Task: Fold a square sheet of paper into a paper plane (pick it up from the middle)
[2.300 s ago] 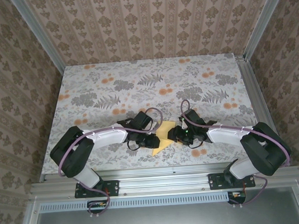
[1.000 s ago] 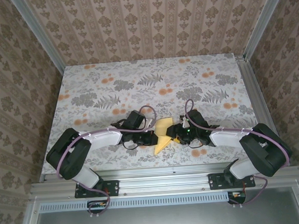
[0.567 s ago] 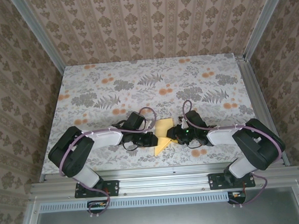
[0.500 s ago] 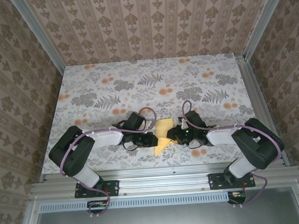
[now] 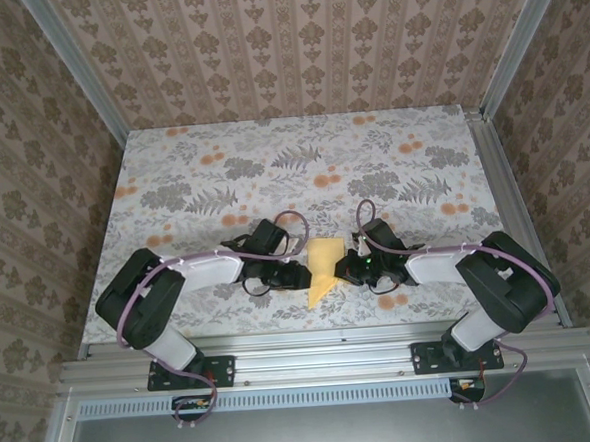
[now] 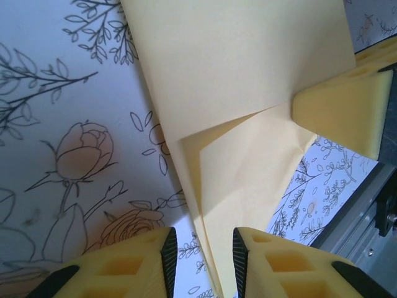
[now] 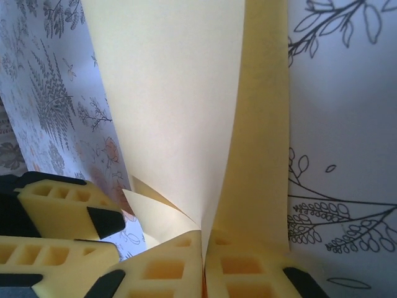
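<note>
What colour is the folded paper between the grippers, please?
Plain pale yellow, with no markings; the left wrist view shows the paper best.

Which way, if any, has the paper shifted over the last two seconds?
Yes, slightly. In the top view the paper looks narrower and its near tip sits a little closer to the orange flower print, rightward.

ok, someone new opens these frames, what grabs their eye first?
The pale-yellow paper, folded to a point at its near end, stands out against the flowered cloth, low in the middle between the two arms. The right gripper is shut on the paper's edge. The left gripper has its jaws apart, with the paper's pointed end running into the gap.
</note>
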Available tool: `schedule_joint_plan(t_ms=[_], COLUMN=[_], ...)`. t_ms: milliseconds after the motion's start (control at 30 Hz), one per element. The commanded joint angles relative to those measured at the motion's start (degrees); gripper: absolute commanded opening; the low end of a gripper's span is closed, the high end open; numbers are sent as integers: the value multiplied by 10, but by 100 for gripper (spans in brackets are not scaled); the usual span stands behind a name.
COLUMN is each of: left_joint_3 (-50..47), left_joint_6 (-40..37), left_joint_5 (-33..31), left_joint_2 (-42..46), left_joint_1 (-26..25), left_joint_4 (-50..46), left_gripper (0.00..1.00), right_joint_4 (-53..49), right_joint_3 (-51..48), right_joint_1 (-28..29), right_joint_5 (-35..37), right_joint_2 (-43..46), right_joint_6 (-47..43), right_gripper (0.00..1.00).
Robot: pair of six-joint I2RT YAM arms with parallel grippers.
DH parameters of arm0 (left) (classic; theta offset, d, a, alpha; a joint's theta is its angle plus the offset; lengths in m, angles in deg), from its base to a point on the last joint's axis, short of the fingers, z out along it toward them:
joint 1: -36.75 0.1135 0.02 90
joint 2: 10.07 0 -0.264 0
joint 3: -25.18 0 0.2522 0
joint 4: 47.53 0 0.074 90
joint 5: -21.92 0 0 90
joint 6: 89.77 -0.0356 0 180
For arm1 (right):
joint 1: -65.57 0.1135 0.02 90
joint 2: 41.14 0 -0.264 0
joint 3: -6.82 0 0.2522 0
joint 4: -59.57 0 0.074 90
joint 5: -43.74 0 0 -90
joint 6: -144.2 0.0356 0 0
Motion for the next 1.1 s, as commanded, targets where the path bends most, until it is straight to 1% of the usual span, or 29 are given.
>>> schedule_joint_plan(t_ms=[0, 100, 300, 500, 700, 933, 1067], left_joint_3=[14, 21, 45, 39, 30, 30, 25], left_joint_6=[-21, -18, -20, -17, -20, -28, -34], left_joint_5=[-14, -13, -25, -18, -24, -27, -33], left_joint_2=[14, 6, -7, -25, -43, -64, -78], left_joint_1=[3, -4, -27, -34, -36, -36, -36], left_joint_4=[-33, -25, -24, -1, 8, 12, 14], left_gripper=[33, 30, 22, 17, 13, 9, 6], right_joint_4=[-28, -33, -40, -49, -57, -70, -82], right_joint_3=[15, 18, 23, 27, 31, 39, 47], right_joint_1=[4, 4, 4, 4, 7, 10, 12], right_joint_5=[14, 15, 12, 10, 8, 1, -8], right_joint_2=[-11, -11, -10, -6, 0, 6, 11], right_joint_6=[-16, -18, -22, -24, -24, -24, -24], right_gripper=[9, 9, 8, 8, 8, 10, 16])
